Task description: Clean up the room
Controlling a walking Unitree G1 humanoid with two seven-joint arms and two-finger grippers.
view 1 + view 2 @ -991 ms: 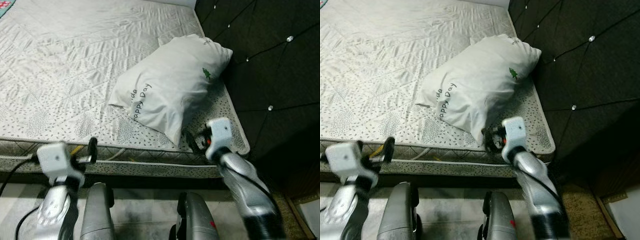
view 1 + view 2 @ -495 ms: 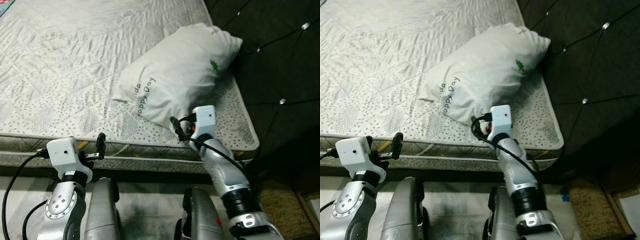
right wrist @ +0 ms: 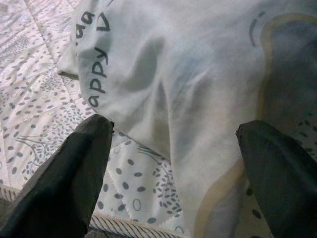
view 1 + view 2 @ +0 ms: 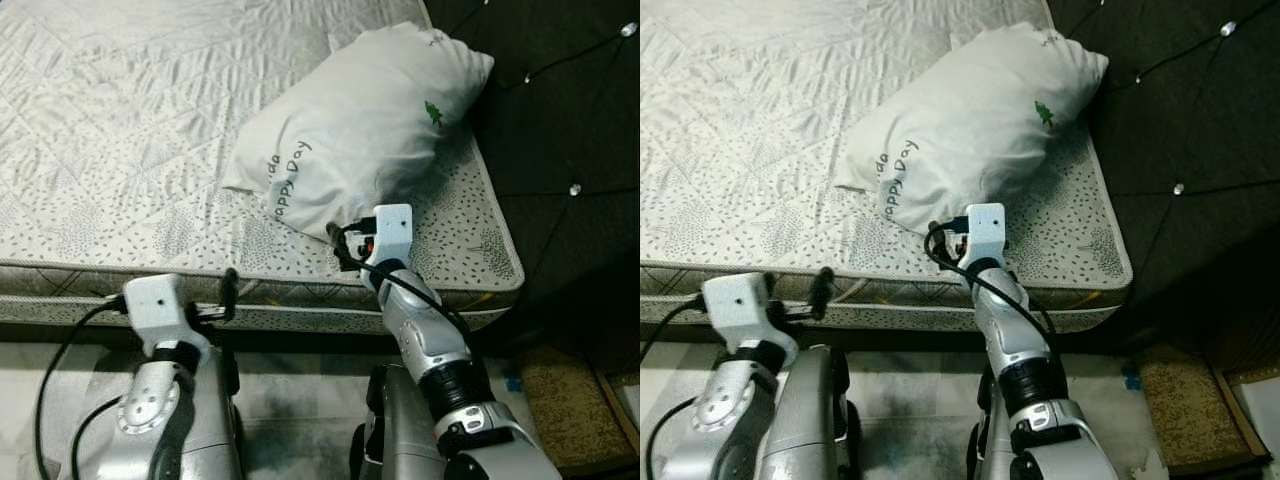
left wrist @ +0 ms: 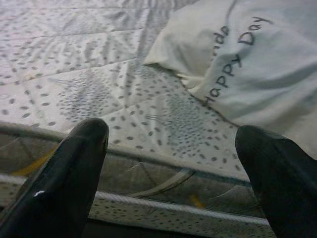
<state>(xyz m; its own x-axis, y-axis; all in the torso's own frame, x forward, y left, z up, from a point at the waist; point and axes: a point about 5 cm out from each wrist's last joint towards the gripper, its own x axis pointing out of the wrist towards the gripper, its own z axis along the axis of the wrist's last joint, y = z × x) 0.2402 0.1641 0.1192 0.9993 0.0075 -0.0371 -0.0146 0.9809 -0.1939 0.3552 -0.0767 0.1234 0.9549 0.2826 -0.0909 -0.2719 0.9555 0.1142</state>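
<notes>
A white pillow (image 4: 360,130) printed "Happy Day" lies on the mattress (image 4: 120,150) near its right front corner, one end against the dark headboard. My right gripper (image 3: 173,163) is open, its fingers (image 3: 79,168) spread on either side of the pillow's (image 3: 198,89) near corner. In the eye views the right wrist (image 4: 388,235) sits over the mattress edge at that corner. My left gripper (image 5: 173,168) is open with nothing in it, low by the mattress's front side, pointing at the pillow (image 5: 257,64) from a distance.
A dark tufted headboard (image 4: 560,100) with shiny studs rises along the bed's right. The mattress's front edge (image 4: 300,295) runs across in front of me. A brown mat (image 4: 570,405) lies on the floor at the right. My own legs (image 4: 200,430) stand below.
My right arm has reached forward, bringing its gripper from the mattress edge up to the pillow's near corner. The camera has shifted, so the bed sits differently in frame. The left arm drifted slightly right.
</notes>
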